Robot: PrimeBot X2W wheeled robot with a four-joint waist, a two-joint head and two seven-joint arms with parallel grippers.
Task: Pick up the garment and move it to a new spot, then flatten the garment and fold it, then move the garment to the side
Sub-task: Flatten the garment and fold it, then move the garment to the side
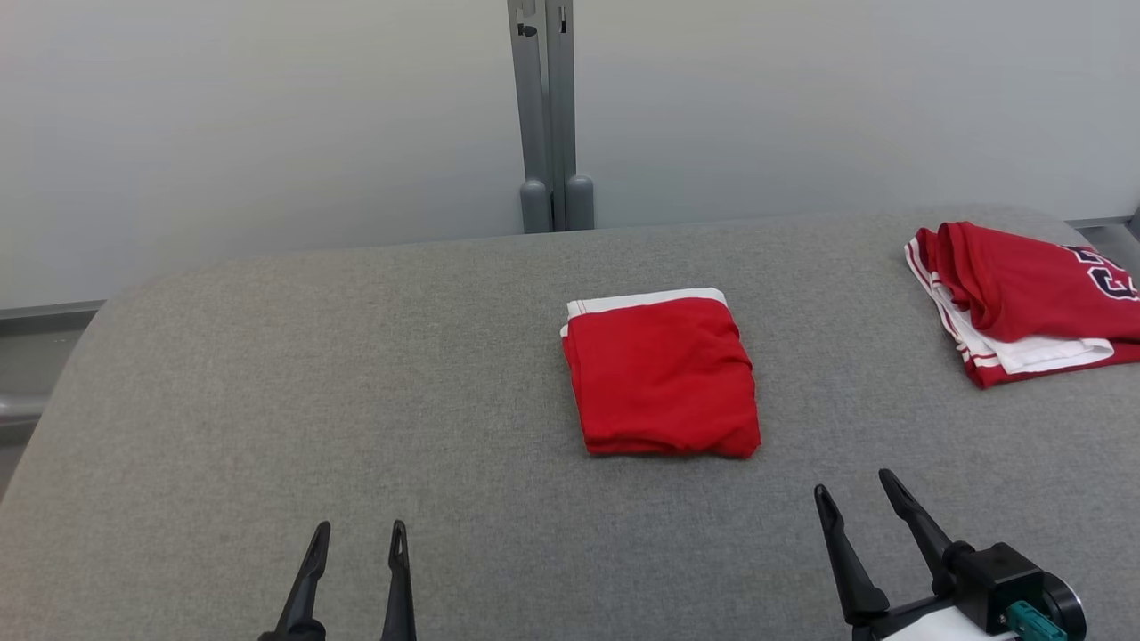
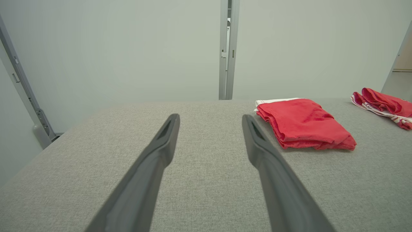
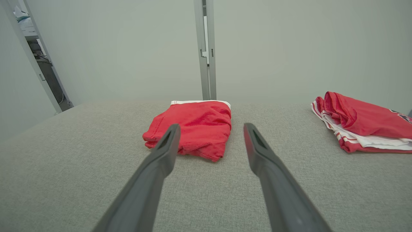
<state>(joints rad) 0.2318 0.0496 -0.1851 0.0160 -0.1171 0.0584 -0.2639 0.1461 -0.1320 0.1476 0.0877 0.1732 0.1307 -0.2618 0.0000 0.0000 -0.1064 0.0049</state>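
Found garment (image 1: 661, 374) folded on desk (image 1: 267, 401), left end effector (image 1: 360, 527) and right end effector (image 1: 853, 482) released, empty; judged only side move remaining.

Folded garment (image 1: 661, 374) mid-table (image 1: 356, 356); second garment (image 1: 1024, 298) far right.
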